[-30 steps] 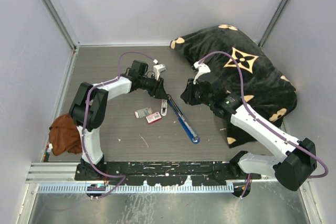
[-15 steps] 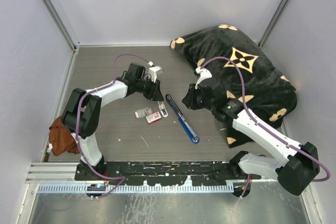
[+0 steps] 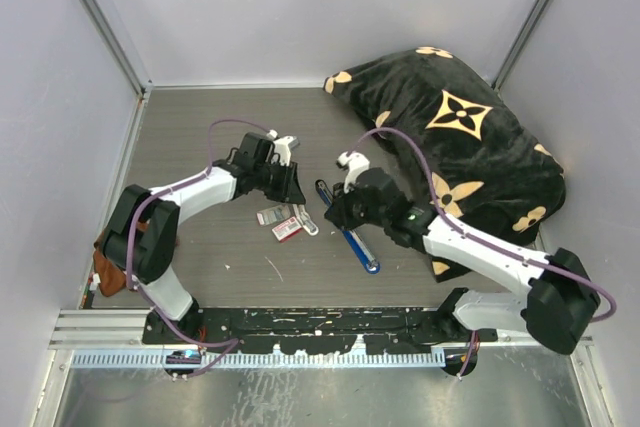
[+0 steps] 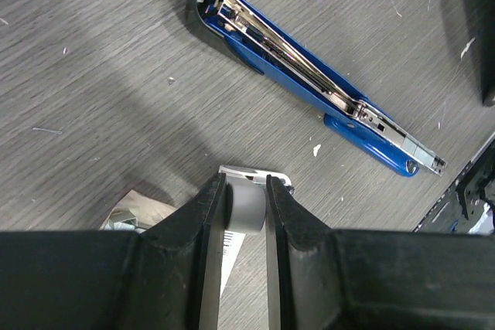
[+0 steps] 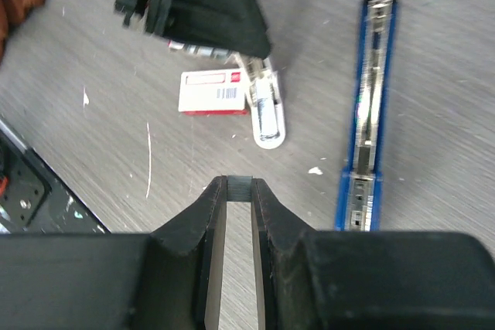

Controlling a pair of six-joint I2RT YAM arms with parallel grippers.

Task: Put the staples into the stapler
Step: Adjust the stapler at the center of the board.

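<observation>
The right gripper [image 5: 240, 195] is pinching the staples [image 5: 240, 188] between narrow jaws, just beside the blue stapler [image 4: 309, 73] on its box-ward side; the blue stapler is lying opened out flat, its silver channel facing up. The left gripper [image 4: 246, 187] is gripping the small white opened stapler [image 5: 267, 117] with narrow jaws, a little farther from the blue stapler than the staples are; nothing is bracing the blue one.

Likely trouble: the white stapler is held only in the left gripper, so a push from the block may be sliding it away; the block, arriving tilted, may be catching on a channel wall and jamming; a thin pinch may be letting the strip slip or snap apart; the two grippers are working close together and may be bumping.

The red-and-white box [image 5: 209, 92] beside the stapler is showing a barcode; its print is too small to read. The black cushion [image 3: 470, 147] beyond the stapler is carrying tan flower motifs; no lettering is legible.
</observation>
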